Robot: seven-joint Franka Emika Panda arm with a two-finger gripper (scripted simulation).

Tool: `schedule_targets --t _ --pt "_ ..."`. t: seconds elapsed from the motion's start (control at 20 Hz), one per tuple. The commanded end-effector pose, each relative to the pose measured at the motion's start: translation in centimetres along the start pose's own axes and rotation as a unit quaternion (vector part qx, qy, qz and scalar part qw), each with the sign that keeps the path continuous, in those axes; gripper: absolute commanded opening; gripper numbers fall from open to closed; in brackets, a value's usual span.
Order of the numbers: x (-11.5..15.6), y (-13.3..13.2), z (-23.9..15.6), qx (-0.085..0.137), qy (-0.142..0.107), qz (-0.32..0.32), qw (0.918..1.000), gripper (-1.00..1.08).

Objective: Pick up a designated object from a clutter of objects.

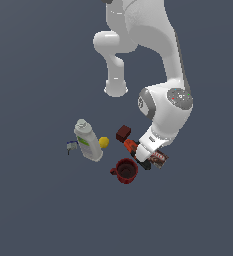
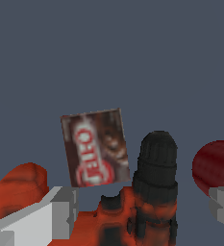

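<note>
Grey fingertips [image 2: 60,211] at the near edge of the wrist view, one on each side, set wide apart with nothing clasped between them. Gripper [image 2: 142,211] open, poised over the orange-black drill [image 2: 147,202]. Drill lying directly beneath, its black chuck end rounded and raised, its orange body spreading toward the near fingertip.

Small box [image 2: 96,148] just beyond the drill, flat on the grey floor [image 2: 108,48], dark brown-red face up with a white oval label and red lettering; touching or almost touching the drill's black end, which of the two cannot be told. Not between the fingertips. Red mug [image 2: 214,166] beside the drill on the side opposite the box, only a rounded part in frame.

Exterior view: white arm [image 1: 163,100] bent down over the clutter, gripper [image 1: 147,152] low above the drill [image 1: 133,148]. Small box [image 1: 159,158] just beside the drill, toward the exterior view's right, partly screened by the wrist. Red mug [image 1: 125,171] just below the drill in that view, upright, mouth open upward. Dark-red cube [image 1: 123,133] just above the drill. Yellow ball [image 1: 104,142] near the drill toward the exterior view's left, against the white bottle [image 1: 87,140] with green label, standing upright. Tiny blue-white item [image 1: 71,145] farther left again, just past the bottle.
</note>
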State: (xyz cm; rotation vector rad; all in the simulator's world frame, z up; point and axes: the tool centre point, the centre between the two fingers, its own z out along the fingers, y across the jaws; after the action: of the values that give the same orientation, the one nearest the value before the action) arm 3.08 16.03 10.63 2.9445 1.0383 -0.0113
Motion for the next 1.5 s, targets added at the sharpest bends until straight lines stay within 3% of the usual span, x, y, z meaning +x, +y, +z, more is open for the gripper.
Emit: schedule_targets --t 0.0,0.4,1.4,1.45 --pt "0.7 -1.4 1.6 0.002 0.003 -0.027 0.9996 1.00" --pt "1.5 -3.7 3.9 0.007 0.007 -0.065 0.9978 1.00" --pt "1.6 -3.8 9.0 0.007 0.007 -0.065 0.9978 1.00" --pt "1.6 -3.8 9.0 0.007 0.007 -0.065 0.9978 -1.00"
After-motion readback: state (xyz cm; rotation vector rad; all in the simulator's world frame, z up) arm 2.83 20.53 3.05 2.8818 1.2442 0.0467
